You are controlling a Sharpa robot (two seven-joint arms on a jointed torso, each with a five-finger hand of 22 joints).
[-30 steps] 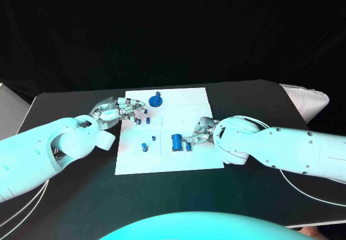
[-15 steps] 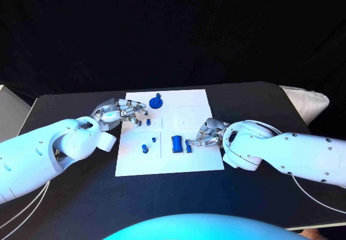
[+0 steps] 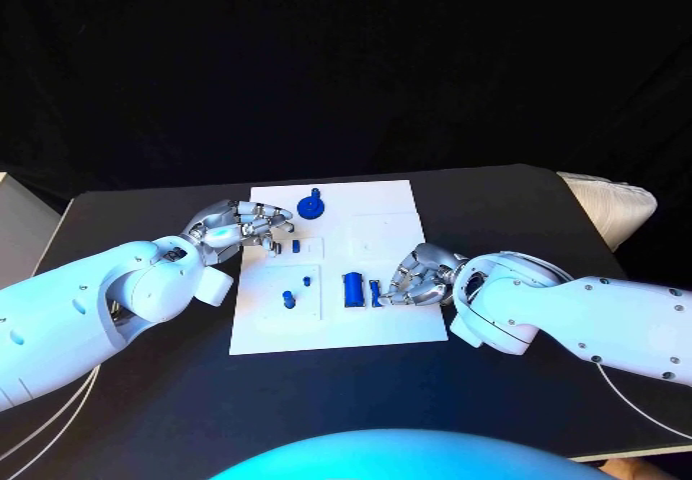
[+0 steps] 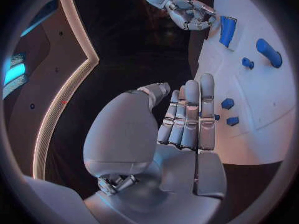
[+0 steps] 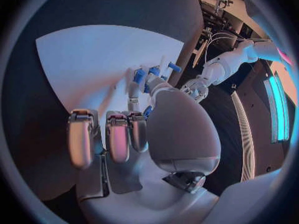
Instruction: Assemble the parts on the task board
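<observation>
Now right robot hand (image 3: pixel 415 277) hovers near small blue part (image 3: pixel 376 292) (beside larger block (image 3: pixel 352 288)).

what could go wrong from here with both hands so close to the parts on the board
1. The right hand sits curled beside a small blue piece and the larger blue block; a slight sideways sweep could knock either off its spot.
2. The left hand hovers at the task board edge next to small blue parts; lowering it may nudge them or shift the board.
3. The right hand isn't actually gripping anything, so a lift would come up empty.
</observation>
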